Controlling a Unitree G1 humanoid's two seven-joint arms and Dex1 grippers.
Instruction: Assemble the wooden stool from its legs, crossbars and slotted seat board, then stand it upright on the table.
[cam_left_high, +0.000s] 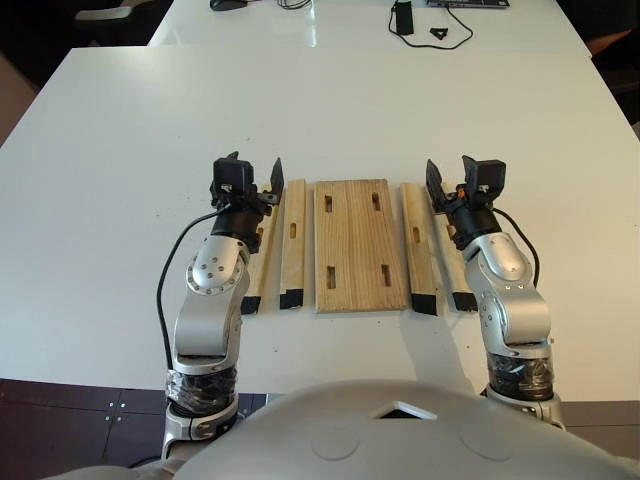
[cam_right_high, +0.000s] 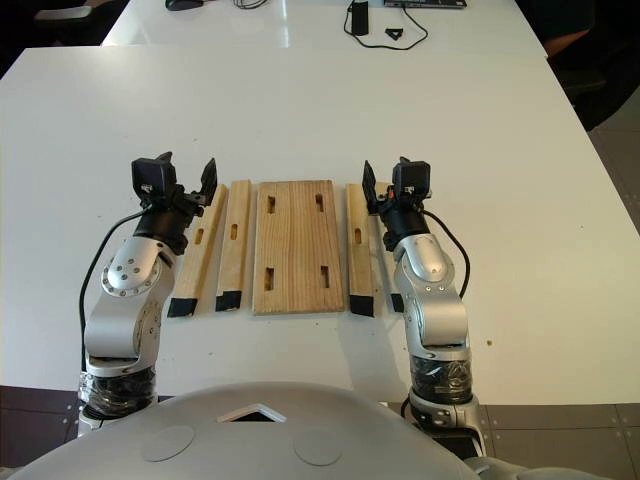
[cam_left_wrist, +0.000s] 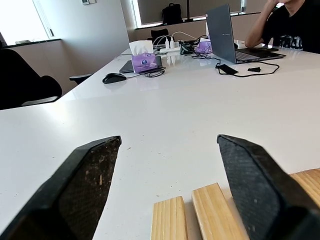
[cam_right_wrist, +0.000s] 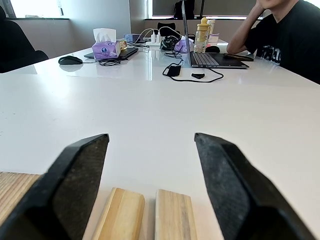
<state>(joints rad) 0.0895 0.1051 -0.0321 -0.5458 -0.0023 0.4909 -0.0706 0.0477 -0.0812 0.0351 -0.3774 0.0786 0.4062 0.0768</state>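
Left hand (cam_left_high: 254, 172) wide open at the far ends of the left-of-centre legs (cam_left_high: 292, 245); right hand (cam_left_high: 450, 172) also wide, right of centre. Nothing joined yet. Likely first pick: drop straight, pinch one leg across its narrow width, avoid its neighbour. Count: four slotted legs, two per side; one seat board (cam_left_high: 361, 245) mid-frame on the tabletop (cam_left_high: 330, 110), four slots.

1. Your white worktop (cam_left_high: 120, 150) is glossy and reflects the room's light. A second white table (cam_left_high: 350, 25) stands just beyond its far edge.
2. On that far table you'll find a grey laptop (cam_left_wrist: 222, 27), a purple tissue box (cam_left_wrist: 143, 62) and a black mouse (cam_left_wrist: 114, 78).
3. A black chair (cam_left_wrist: 25, 85) stands by the far table's left end, in front of a pale wall (cam_left_wrist: 85, 30).
4. Bright daylight reaches you through the window (cam_left_wrist: 20, 20) behind that chair.
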